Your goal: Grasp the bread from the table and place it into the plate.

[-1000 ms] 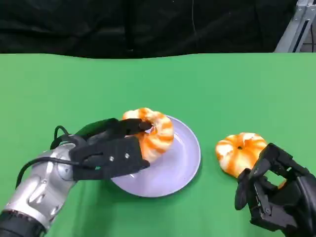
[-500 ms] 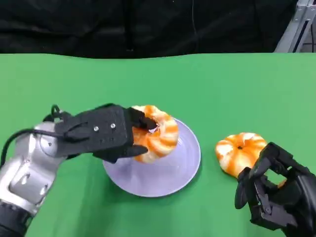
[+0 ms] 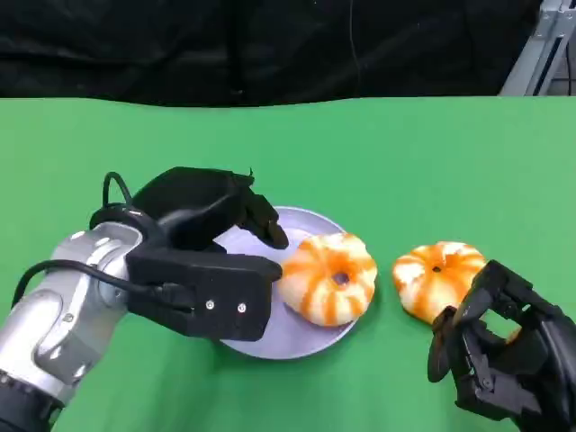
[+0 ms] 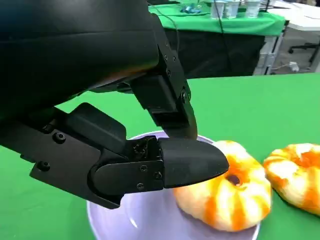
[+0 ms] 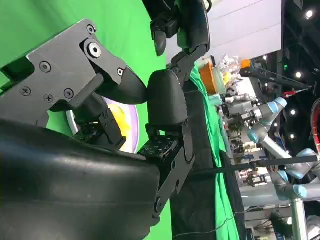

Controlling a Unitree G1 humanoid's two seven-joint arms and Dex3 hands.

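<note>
An orange-and-white striped ring bread (image 3: 328, 277) lies on the right part of the lavender plate (image 3: 290, 223), overhanging its rim a little. My left hand (image 3: 202, 261) hovers over the plate's left side with fingers spread, holding nothing. In the left wrist view the fingertips (image 4: 192, 162) stand just beside the bread (image 4: 235, 200) on the plate (image 4: 145, 220). A second striped bread (image 3: 438, 277) sits on the green table right of the plate. My right hand (image 3: 504, 355) hovers near the front right, fingers curled in on nothing, just in front of that second bread.
The green table (image 3: 405, 162) stretches back to a black curtain. A metal frame leg (image 3: 540, 45) stands at the far right corner. The second bread (image 4: 297, 167) shows beside the plate in the left wrist view.
My left hand carried the bread rightward over the plate and let it go. The bread now lies on the plate's right side and the fingers have closed a little. The right hand has not moved.
</note>
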